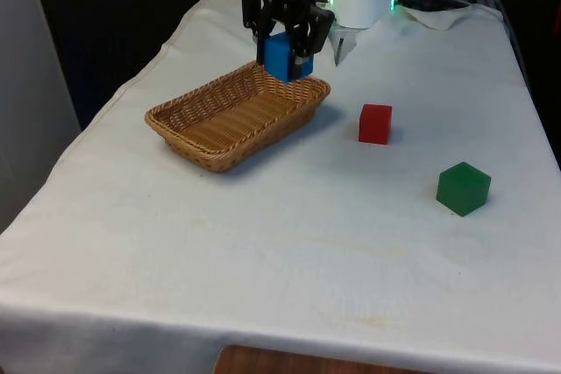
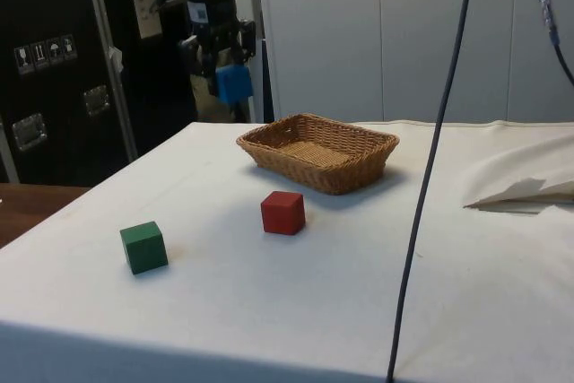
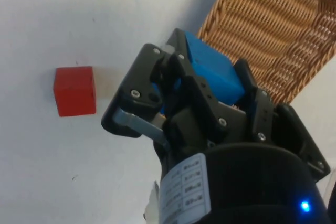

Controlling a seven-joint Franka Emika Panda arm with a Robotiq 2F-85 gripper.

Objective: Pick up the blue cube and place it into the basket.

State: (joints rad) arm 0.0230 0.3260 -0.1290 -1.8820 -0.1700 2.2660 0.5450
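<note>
My black gripper (image 1: 287, 52) is shut on the blue cube (image 1: 283, 57) and holds it in the air, well above the cloth. It hangs beside the wicker basket (image 1: 237, 114), near its rim on the side facing the red cube. From the side, the blue cube (image 2: 234, 82) sits high between the fingers, higher than the basket (image 2: 317, 151) and to its left. In the wrist view the blue cube (image 3: 211, 75) is clamped between the fingers, with the basket's (image 3: 278, 35) corner just beyond it.
A red cube (image 1: 375, 123) lies on the cloth to the front view's right of the basket. A green cube (image 1: 463, 188) sits nearer the front, further right. A dark cable (image 2: 435, 168) hangs across the side view. Crumpled cloth lies at the table's far end.
</note>
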